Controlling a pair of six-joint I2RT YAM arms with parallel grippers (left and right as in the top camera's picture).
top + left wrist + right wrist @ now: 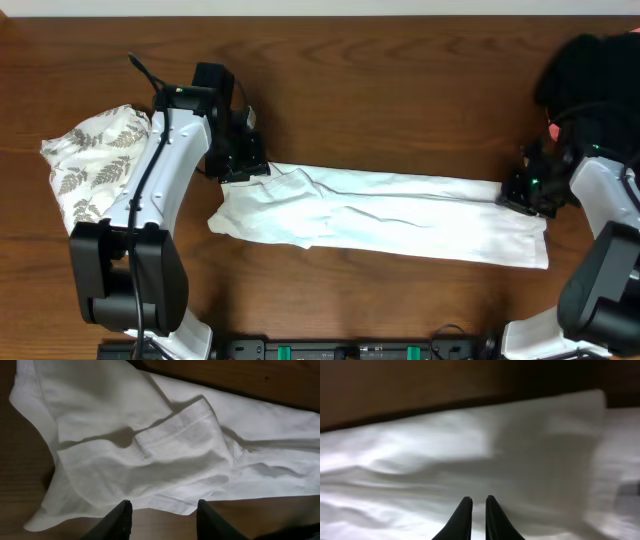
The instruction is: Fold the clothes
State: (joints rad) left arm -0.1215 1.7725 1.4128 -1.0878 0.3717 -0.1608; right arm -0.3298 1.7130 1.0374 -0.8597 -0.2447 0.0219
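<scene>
Here's the white T-shirt (pixel 400 215), folded into a long band across the middle of the desk (pixel 400 90), running from 9 o'clock to 3 o'clock. Left pincer (pixel 162 515) sits at the band's 10 o'clock corner, jaws moderately apart with nothing between them, and a hemmed sleeve (pixel 185 425) lies folded over just ahead. Right pincer (pixel 476 502) is at the 3 o'clock end, jaws narrow, nearly together, tips on the cloth; I cannot tell whether a fold is pinched. A leaf-print garment (pixel 95 160) is bunched at 9 o'clock, a black garment (pixel 585 70) at 2 o'clock.
</scene>
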